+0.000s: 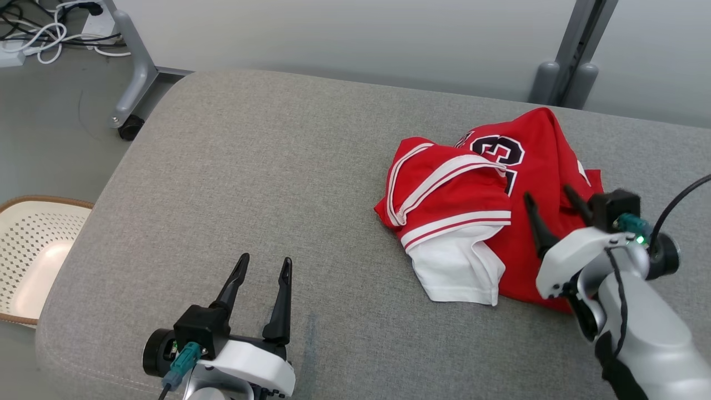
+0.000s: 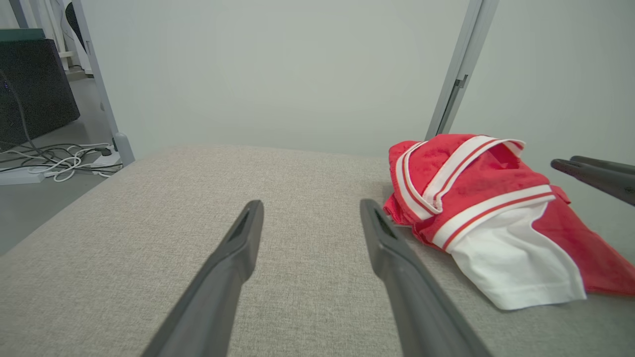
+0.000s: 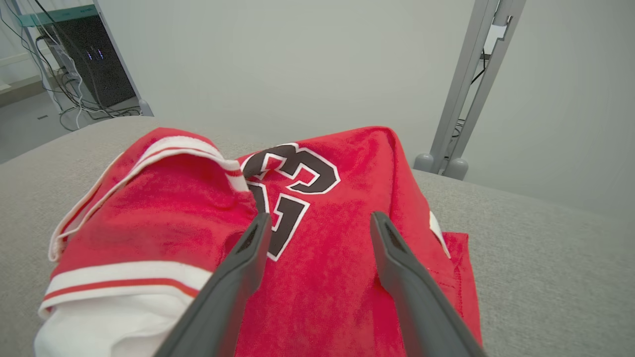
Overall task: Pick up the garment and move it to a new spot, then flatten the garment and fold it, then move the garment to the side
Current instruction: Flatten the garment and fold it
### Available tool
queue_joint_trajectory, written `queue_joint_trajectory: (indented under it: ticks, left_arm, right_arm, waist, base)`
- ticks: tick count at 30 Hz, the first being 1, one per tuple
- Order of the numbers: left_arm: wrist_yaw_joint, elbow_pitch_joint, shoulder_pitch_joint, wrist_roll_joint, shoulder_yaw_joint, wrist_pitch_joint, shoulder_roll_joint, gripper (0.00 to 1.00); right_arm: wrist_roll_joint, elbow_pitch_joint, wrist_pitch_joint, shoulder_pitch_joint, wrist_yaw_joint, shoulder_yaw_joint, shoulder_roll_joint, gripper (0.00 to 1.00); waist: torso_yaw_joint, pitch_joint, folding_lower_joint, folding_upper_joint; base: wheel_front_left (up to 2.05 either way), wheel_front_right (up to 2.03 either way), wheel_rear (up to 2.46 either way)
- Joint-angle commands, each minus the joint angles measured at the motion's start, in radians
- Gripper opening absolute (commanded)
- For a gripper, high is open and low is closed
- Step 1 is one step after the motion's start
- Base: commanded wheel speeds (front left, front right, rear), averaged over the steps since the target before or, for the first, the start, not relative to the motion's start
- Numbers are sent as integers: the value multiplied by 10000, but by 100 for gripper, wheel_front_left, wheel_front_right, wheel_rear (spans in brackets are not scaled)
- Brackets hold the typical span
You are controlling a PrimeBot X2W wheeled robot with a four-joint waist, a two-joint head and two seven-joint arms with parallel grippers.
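Observation:
The garment (image 1: pixel 477 183) is a red jersey with white and red trim, black numerals and a white inner layer. It lies crumpled on the right half of the grey cushioned table (image 1: pixel 250 166). My right gripper (image 1: pixel 547 194) hovers open just above the garment's right part, nothing between its fingers. In the right wrist view the garment (image 3: pixel 327 248) spreads beneath the right gripper (image 3: pixel 317 220). My left gripper (image 1: pixel 265 261) stands open over bare fabric near the front left. From the left wrist view the left gripper (image 2: pixel 310 208) points past the garment (image 2: pixel 476 198) on its right.
A white perforated basket (image 1: pixel 33 250) stands on the floor left of the table. Grey frame legs (image 1: pixel 136 66) and cables (image 1: pixel 44 33) sit at the back left, another post (image 1: pixel 572 61) at the back right. The other arm's fingers (image 2: pixel 595 173) show at the left wrist view's right edge.

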Motion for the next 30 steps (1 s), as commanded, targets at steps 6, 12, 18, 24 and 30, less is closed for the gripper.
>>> queue_joint_trajectory:
  ticks: [6,12,18,24,30]
  left_arm:
    - [-56,-16,-187,13,-24,-21,47,100]
    - [-18,-24,-190,-21,2,-21,49,100]
    - [-3,-22,-81,-61,63,-21,46,100]
    - [18,-58,-80,-96,21,-21,44,100]
    - [63,-77,-52,-154,-2,-21,46,100]
  right_arm:
    - [1049,-143,126,436,2,1103,-100,100]
    - [1793,-38,167,304,2,1964,-186,100]
    - [2576,-74,221,373,2,2730,-181,100]
    - [3153,31,213,130,2,3341,-202,33]
    - [3198,-88,14,-475,2,3836,62,0]
  waist:
    - [126,63,0,0]
    - [598,62,0,0]
    - [956,16,0,0]
    - [1141,12,0,0]
    - [1236,14,0,0]
  base:
    - [0,0,0]
    - [0,0,0]
    - [0,0,0]
    - [0,0,0]
    - [0,0,0]
